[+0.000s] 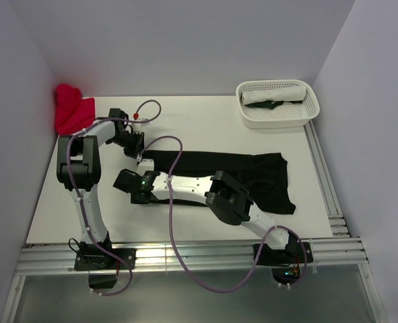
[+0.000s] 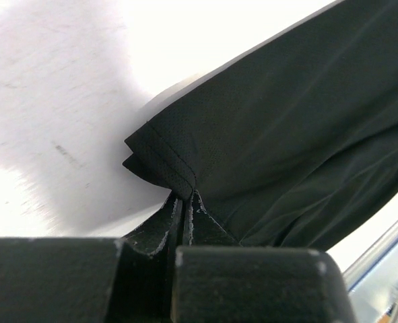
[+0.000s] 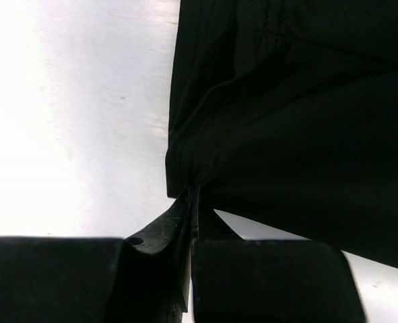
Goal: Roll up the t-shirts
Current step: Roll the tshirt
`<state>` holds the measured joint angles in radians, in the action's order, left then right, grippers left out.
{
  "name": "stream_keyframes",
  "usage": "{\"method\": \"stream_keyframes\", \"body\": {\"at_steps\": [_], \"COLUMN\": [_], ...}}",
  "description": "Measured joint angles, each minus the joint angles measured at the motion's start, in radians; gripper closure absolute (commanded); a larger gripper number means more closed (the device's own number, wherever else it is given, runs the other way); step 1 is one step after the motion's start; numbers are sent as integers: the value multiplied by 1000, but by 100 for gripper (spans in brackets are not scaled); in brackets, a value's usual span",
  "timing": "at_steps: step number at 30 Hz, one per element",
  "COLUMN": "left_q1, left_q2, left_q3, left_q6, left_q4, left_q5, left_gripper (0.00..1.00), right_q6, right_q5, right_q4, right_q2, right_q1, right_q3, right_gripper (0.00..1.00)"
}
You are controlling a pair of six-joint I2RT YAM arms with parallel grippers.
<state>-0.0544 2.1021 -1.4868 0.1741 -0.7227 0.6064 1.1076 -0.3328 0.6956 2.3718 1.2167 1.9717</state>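
Note:
A black t-shirt (image 1: pixel 252 171) lies folded into a long strip across the middle of the table. My left gripper (image 1: pixel 141 157) is at its far left corner. In the left wrist view the left gripper (image 2: pixel 185 196) is shut on the stitched hem corner of the black t-shirt (image 2: pixel 286 121). My right gripper (image 1: pixel 135 194) reaches across to the near left corner. In the right wrist view the right gripper (image 3: pixel 193 190) is shut on the edge of the black t-shirt (image 3: pixel 300 101). A red t-shirt (image 1: pixel 71 108) is bunched at the back left.
A white perforated basket (image 1: pixel 279 121) stands at the back right, holding a rolled white t-shirt (image 1: pixel 273 94) and a dark green one (image 1: pixel 269 105). The right forearm (image 1: pixel 185 185) lies over the shirt's near edge. Metal rails (image 1: pixel 323 175) run along the right and near table edges.

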Motion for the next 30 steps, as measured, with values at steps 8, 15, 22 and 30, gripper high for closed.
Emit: {"method": "stream_keyframes", "body": {"at_steps": [8, 15, 22, 30], "left_q1": [0, -7, -43, -66], "left_q2": [-49, -64, -64, -65], "left_q3": [30, 29, 11, 10], "left_q6": [6, 4, 3, -1], "left_q4": [1, -3, -19, -19], "left_q5": [-90, -156, -215, -241], "left_gripper": [100, 100, 100, 100], "right_q6": [3, 23, 41, 60], "right_q5": [40, 52, 74, 80], "right_q4": [-106, -198, -289, -348], "right_q2": [-66, -125, -186, -206], "right_q1": [-4, -9, -21, -40], "right_q3": [-128, -230, -312, -323], "right_gripper": [100, 100, 100, 100]}}
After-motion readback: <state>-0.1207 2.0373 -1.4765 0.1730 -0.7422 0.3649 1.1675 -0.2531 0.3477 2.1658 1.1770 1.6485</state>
